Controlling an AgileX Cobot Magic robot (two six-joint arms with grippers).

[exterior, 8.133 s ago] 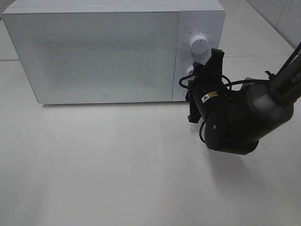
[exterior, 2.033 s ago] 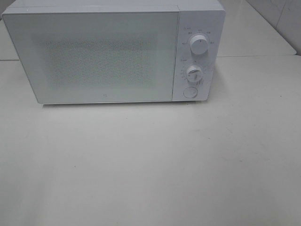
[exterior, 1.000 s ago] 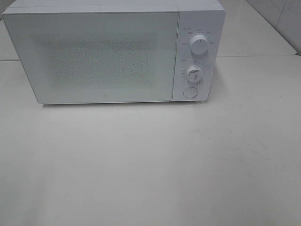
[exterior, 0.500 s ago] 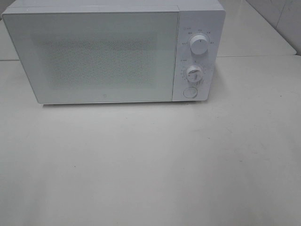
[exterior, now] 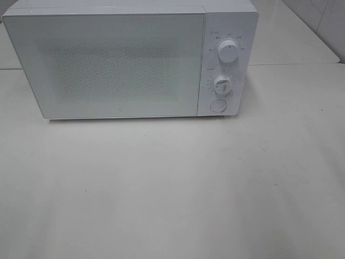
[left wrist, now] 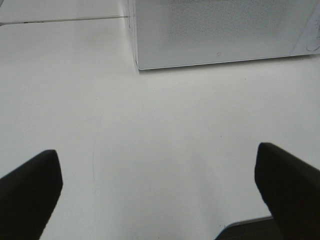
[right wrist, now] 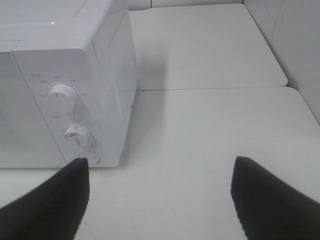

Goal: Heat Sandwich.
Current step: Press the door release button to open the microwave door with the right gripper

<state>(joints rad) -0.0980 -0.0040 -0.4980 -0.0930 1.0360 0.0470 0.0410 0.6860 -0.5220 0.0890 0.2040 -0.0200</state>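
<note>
A boxy white microwave (exterior: 129, 59) with a smooth, matte shell stands on the pale, flat table (exterior: 172, 189). Its frosted, fine-dotted door (exterior: 108, 65) is closed and hides the inside, so I cannot tell where the sandwich is. Beside the door are two round ribbed knobs, upper (exterior: 228, 52) and lower (exterior: 221, 83), and a round button (exterior: 217, 106). Only the wrist views show the arms. The left gripper (left wrist: 157, 160) is spread wide and holds nothing. The right gripper (right wrist: 161, 162) is also parted and unloaded, near the knob panel.
</note>
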